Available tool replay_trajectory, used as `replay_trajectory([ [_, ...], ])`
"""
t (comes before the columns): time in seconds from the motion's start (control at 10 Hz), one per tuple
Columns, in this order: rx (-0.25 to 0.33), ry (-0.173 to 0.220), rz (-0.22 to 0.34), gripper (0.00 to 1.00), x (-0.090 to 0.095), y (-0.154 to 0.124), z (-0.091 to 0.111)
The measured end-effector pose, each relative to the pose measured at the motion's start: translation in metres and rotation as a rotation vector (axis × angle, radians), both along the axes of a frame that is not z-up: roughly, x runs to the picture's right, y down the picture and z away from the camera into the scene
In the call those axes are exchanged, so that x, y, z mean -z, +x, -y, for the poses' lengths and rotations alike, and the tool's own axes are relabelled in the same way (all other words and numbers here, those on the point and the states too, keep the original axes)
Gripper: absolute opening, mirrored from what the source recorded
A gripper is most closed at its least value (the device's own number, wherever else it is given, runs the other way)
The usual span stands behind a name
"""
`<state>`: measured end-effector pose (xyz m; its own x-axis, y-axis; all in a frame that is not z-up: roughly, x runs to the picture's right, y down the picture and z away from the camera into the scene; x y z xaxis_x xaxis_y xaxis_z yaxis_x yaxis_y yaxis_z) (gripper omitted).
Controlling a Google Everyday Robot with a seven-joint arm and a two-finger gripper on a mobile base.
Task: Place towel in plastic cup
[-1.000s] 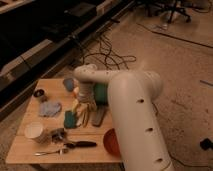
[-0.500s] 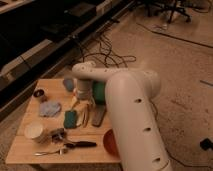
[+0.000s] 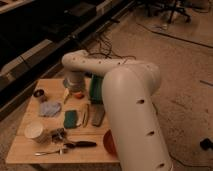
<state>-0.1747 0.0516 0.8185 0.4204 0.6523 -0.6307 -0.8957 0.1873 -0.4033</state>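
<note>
The towel (image 3: 50, 108), a small pale blue-grey cloth, lies on the left part of the wooden table (image 3: 30, 150). My gripper (image 3: 72, 93) hangs below the white wrist at the table's back, just behind and to the right of the towel and apart from it. It stands open, and I see nothing held in it. One pale finger (image 3: 66, 94) shows beside an orange-red apple (image 3: 79, 94). The plastic cup is hidden behind the wrist.
A small dark can (image 3: 40, 94) stands at the back left and a white cup (image 3: 36, 131) at the front left. A green sponge (image 3: 71, 119), two elongated items (image 3: 96, 116), a green packet (image 3: 96, 90), a red bowl (image 3: 108, 142) and black-handled utensils (image 3: 77, 144) also sit on the table.
The wrist and gripper have swung left toward the table's back-left, and now cover the spot where the blue-grey cup showed. The objects on the table have not moved.
</note>
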Motion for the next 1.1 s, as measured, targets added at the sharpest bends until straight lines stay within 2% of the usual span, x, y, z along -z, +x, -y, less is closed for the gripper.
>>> replay_trajectory([
  [0.2, 0.011, 0.043, 0.010, 0.80, 0.010, -0.011, 0.006],
  [0.4, 0.019, 0.093, 0.012, 0.80, 0.010, -0.017, 0.015],
  [0.6, 0.060, 0.175, 0.054, 0.80, 0.006, -0.038, 0.025],
  [0.8, 0.091, 0.207, 0.107, 0.80, 0.001, -0.049, 0.032],
  [1.1, 0.129, 0.206, 0.193, 0.80, -0.009, -0.068, 0.038],
])
